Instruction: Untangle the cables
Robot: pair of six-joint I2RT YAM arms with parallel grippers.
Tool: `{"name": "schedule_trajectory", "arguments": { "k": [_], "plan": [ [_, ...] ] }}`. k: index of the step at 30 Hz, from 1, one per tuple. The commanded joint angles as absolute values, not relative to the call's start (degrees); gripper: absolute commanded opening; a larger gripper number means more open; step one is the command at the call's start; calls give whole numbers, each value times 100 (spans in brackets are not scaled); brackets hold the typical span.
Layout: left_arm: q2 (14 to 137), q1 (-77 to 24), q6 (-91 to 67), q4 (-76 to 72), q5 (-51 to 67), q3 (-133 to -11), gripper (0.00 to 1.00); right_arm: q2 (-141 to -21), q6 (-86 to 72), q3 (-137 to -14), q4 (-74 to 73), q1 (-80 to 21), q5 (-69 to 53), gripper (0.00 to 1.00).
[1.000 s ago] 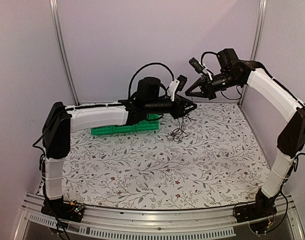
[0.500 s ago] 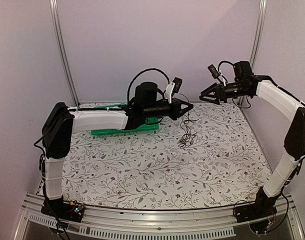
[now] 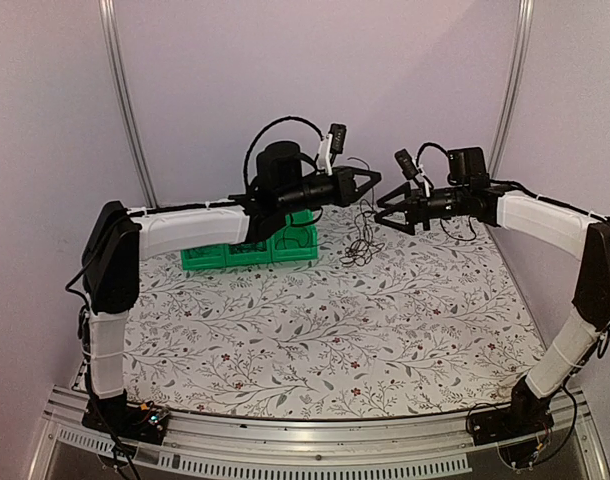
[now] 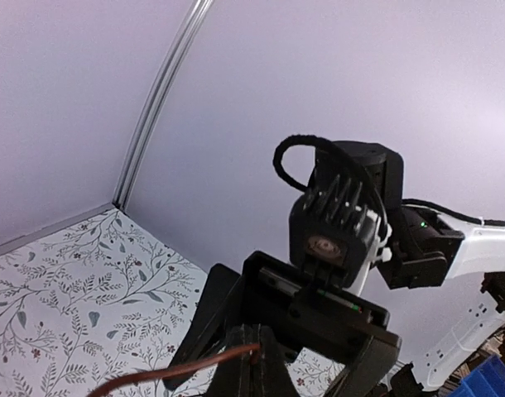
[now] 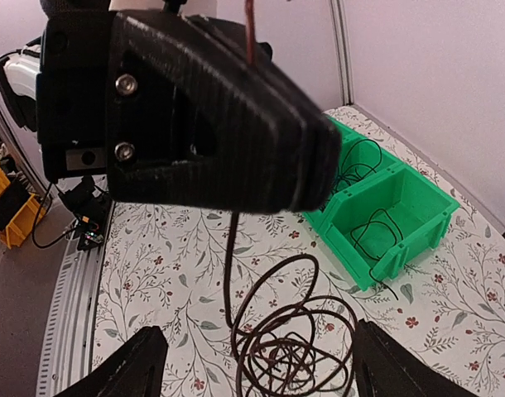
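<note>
My left gripper [image 3: 373, 182] is clamped tight on a thin dark strand of the cables [image 3: 359, 240], raised above the back of the counter [image 3: 315, 340]. From it the strand drops straight down into a loose bunch of loops low over the flowered surface; I cannot tell whether the lowest loops touch it. My right gripper [image 3: 388, 210] stands wide and holds nothing. Its fingertips face my left gripper from just beside it, a little lower, with the hanging strand in front of them. Behind my left arm sits a green bin [image 3: 247, 252]. My right wrist view shows 2 of its compartments, each with a thin black coil [image 5: 375, 227] inside.
</note>
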State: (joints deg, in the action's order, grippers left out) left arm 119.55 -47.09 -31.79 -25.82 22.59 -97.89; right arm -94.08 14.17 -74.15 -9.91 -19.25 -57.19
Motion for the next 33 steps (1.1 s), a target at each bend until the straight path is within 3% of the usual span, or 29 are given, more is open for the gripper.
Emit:
{"name": "schedule_trajectory", "arguments": {
  "k": [1,8,12,24,28,33],
  "plan": [
    [12079,-4723,-3331,-2578,2309,-10333,0,-9418,1418,-7432,-323,-2058,-5602,77],
    [12119,-4763,-3287,-2272,2316,-10928,0,-9882,397,-7390,516,-2061,-5432,25],
    [12161,-4798,-3065,-1927,2337,-11399,0,-10321,114,-7364,624,-2030,-5293,11],
    [12147,-4808,-2335,-1322,1888,-12913,0,-11393,-610,-6614,724,-1141,-4916,19],
    [12098,-4800,-2224,-1328,1785,-13139,0,-11423,-682,-6741,585,-1064,-4987,22],
    [12095,-4785,-2232,-1275,1696,-13059,0,-10829,-269,-6980,173,-1062,-5577,33]
  ]
}}
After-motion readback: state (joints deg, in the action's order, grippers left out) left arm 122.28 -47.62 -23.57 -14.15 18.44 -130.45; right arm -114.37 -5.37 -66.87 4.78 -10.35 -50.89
